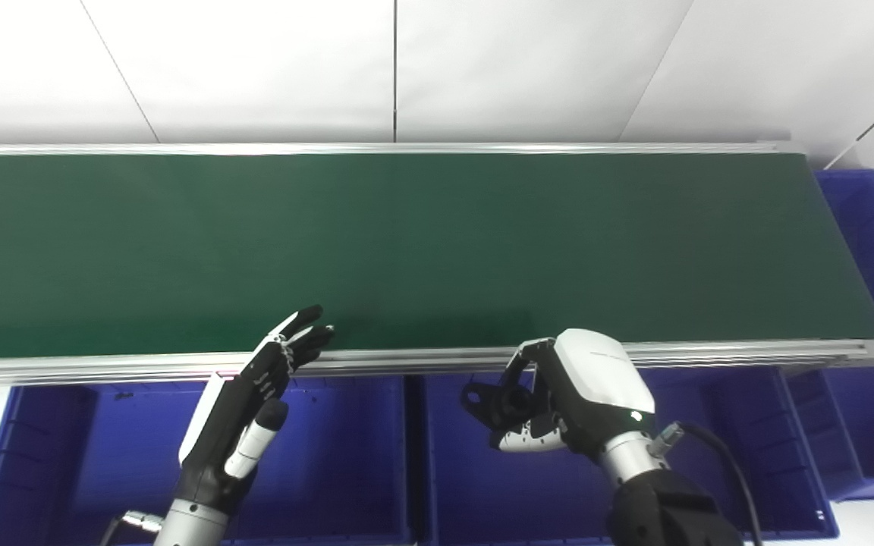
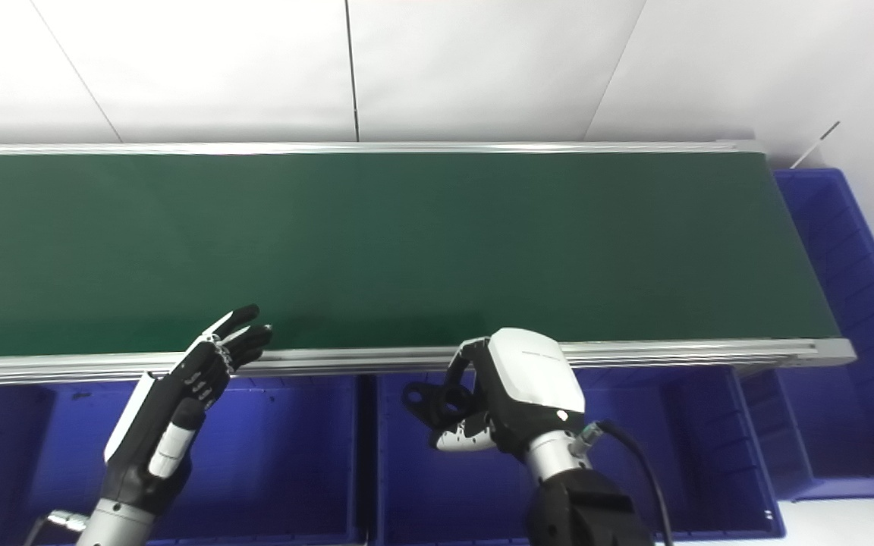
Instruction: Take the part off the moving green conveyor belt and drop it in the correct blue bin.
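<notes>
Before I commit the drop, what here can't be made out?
- Black part in right hand: its shape, hidden by curled fingers, both views.
- Bin floor below: covered by the hand and forearm.
- Left bin: cut off by the bottom edge.
- Belt motion: unreadable from stills.

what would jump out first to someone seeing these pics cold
The long green conveyor belt spans nearly the whole width, with no part visible on it. Below its near rail sit blue bins, and over them the right hand, white-backed, is curled around a black part. The left hand is open, its fingertips reaching up over the belt's near edge.
</notes>
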Motion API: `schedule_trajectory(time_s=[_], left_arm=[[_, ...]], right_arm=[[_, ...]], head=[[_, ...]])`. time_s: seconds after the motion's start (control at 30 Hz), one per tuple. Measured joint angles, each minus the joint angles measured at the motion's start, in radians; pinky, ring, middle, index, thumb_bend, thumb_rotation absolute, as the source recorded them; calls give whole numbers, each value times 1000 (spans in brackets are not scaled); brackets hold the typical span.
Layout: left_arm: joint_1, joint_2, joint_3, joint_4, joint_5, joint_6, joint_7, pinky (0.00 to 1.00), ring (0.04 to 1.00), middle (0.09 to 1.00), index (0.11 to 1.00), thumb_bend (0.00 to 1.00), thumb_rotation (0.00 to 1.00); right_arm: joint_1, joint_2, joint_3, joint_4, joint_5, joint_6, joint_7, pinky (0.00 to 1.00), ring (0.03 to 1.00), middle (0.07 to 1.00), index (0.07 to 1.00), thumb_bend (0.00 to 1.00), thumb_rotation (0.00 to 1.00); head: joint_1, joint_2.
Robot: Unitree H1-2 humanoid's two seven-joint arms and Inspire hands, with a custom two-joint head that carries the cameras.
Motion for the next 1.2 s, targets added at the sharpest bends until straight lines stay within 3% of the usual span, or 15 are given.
schedule_trajectory(time_s=[0.17,0.23,0.33,0.37,0.4,0.43,0.5,0.53,0.63,0.83,1.0,1.13,1.2], left_arm=[[1,-2,-1,-1,0,2,-6,855,847,821,877,684,899],[1,-4,-3,-1,-1,2,-6,862,848,819,875,691,897],[1,-9,-5,-3,-1,6,-6,857,846,816,872,694,894],[1,-10,-6,-5,-1,9,-6,853,844,816,872,691,894],[1,-12,-6,-8,-1,10,-6,851,843,816,872,690,894],[1,-13,-7,-10,-1,11,-6,852,844,816,871,694,895],[1,-17,-6,-12,0,11,-6,854,844,816,870,700,893],[1,-19,-6,-12,-1,11,-6,856,846,817,871,703,894],[1,-20,-7,-12,-1,12,-7,853,845,815,866,694,890],[1,-26,-9,-12,2,12,-7,858,847,817,867,702,898],[-1,-29,-12,-9,19,12,-7,852,846,814,863,701,895],[-1,-38,-18,-1,35,12,-6,840,839,813,859,703,901],[-1,-42,-22,6,53,12,-6,836,837,814,858,704,909]], right_arm=[[-3,0,-12,60,-16,-5,-9,186,261,360,490,494,153],[-4,-2,-6,85,-44,-7,-6,271,365,468,493,494,153],[-5,-9,18,136,-102,-11,2,213,299,414,494,502,159],[-5,-8,26,152,-120,-12,8,219,311,437,601,605,326],[-5,-7,33,162,-149,-12,28,237,339,466,644,668,406],[-5,-6,37,167,-182,-12,48,301,431,563,677,772,495],[-6,-5,45,168,-244,-15,82,351,500,636,697,841,548],[-6,-4,46,167,-274,-17,99,461,590,702,722,905,579],[-6,5,41,164,-315,-28,153,562,680,763,759,985,642],[-5,31,23,143,-333,-59,223,596,712,788,766,1000,656],[-3,32,8,138,-329,-71,229,594,703,781,763,1000,650],[1,30,-1,118,-320,-92,231,529,660,754,757,1000,665],[8,28,-16,103,-254,-105,225,514,659,743,729,980,606]], head=[[8,-5],[15,-6],[18,-9],[18,-9],[23,-6],[23,-6],[28,-5],[31,-6],[34,-5],[54,-9],[69,-14],[91,-23],[129,-38]])
